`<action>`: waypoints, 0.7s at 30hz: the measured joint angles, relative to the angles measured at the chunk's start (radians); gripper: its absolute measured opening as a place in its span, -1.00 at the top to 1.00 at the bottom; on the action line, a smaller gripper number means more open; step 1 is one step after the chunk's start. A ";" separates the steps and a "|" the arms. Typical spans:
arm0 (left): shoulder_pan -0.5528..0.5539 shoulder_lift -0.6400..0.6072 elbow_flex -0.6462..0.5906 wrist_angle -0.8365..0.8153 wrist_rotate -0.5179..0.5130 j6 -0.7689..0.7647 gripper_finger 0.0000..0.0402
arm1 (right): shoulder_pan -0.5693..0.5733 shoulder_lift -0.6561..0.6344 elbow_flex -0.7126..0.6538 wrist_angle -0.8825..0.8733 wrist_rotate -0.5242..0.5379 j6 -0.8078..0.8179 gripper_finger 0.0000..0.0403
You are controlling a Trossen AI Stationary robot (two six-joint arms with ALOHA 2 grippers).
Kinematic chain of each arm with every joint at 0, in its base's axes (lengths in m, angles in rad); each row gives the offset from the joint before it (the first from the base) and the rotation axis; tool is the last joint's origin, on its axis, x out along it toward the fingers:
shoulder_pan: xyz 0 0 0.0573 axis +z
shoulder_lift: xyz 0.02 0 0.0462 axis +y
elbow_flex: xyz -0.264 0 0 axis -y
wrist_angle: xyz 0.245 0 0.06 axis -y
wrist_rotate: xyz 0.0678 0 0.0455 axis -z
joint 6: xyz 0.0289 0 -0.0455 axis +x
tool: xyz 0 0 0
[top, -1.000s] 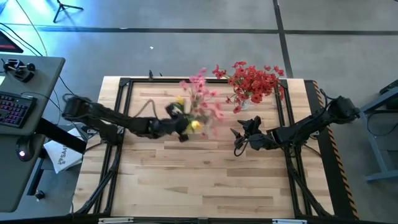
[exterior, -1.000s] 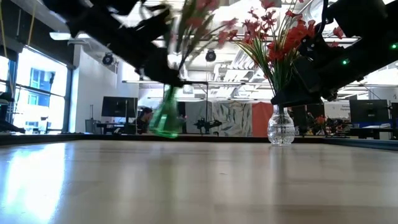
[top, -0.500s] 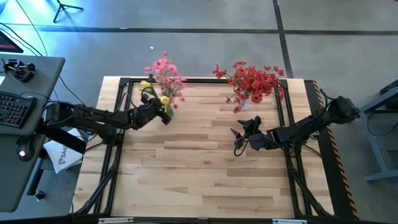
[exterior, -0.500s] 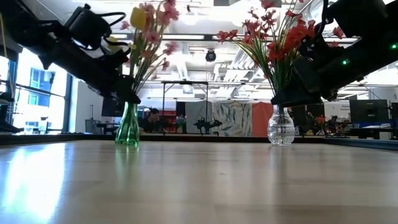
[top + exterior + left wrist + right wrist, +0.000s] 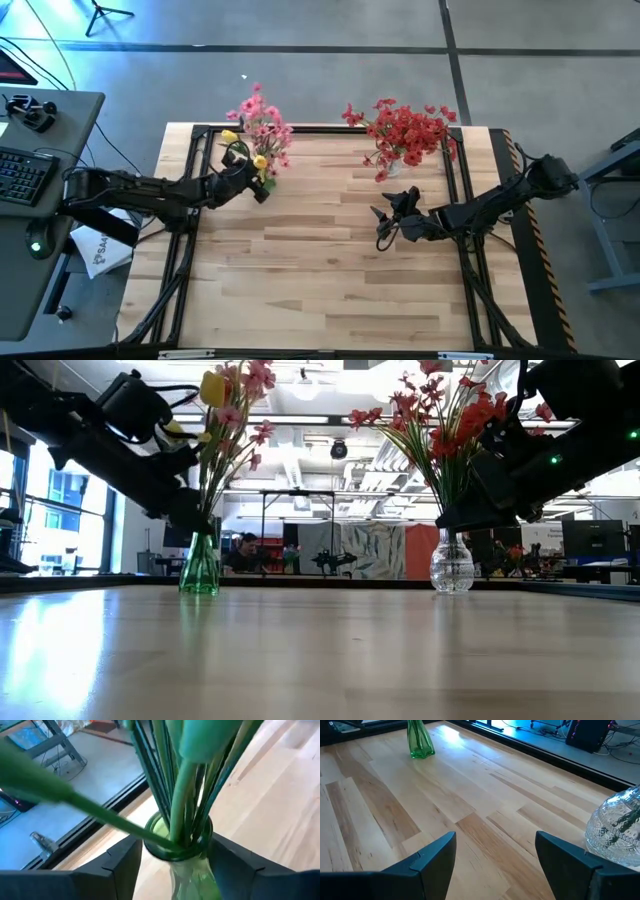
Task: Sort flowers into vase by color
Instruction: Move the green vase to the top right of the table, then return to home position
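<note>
A green glass vase (image 5: pixel 200 563) stands upright on its base at the table's far left. It holds pink and yellow flowers (image 5: pixel 258 120). My left gripper (image 5: pixel 175 870) is open, with one finger on each side of the vase's neck (image 5: pixel 192 865) just under the rim; I see no clear touch. A clear glass vase (image 5: pixel 452 565) with red flowers (image 5: pixel 405 130) stands at the far right. My right gripper (image 5: pixel 385 225) is open over bare wood, nearer than the clear vase (image 5: pixel 615 830).
Black frame rails (image 5: pixel 195 180) run along the table's left, right and far sides. A desk with a keyboard (image 5: pixel 25 170) stands off the left edge. Bare wood (image 5: pixel 320 280) fills the middle and near half of the table.
My left gripper has swung from the table's far middle toward its far left corner, taking the green vase along. The vase was tilted and blurred a second ago; it now stands upright on the table and has kept nearly still for the last half second.
</note>
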 joint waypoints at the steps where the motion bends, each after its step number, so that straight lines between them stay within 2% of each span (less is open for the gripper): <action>1: 0.000 -0.019 0.000 -0.035 0.000 -0.007 -0.05 | 0.000 0.000 0.000 0.000 0.000 0.000 -0.32; 5: -0.005 -0.092 0.000 -0.189 0.004 -0.045 -0.13 | 0.000 0.000 0.000 0.000 0.000 0.000 -0.32; 11: -0.014 -0.216 0.005 -0.393 0.093 -0.118 -0.14 | 0.000 0.000 0.000 0.000 0.000 0.000 -0.32; 14: -0.020 -0.267 0.039 -0.532 0.093 -0.198 -0.15 | 0.000 0.000 0.000 0.000 0.004 0.002 -0.32; 18: -0.042 -0.316 0.117 -0.705 0.104 -0.309 -0.15 | 0.000 -0.003 0.000 -0.048 0.090 0.106 -0.32; 21: -0.084 -0.341 0.162 -0.740 0.153 -0.324 -0.15 | -0.001 -0.046 0.000 -0.125 0.038 0.108 -0.31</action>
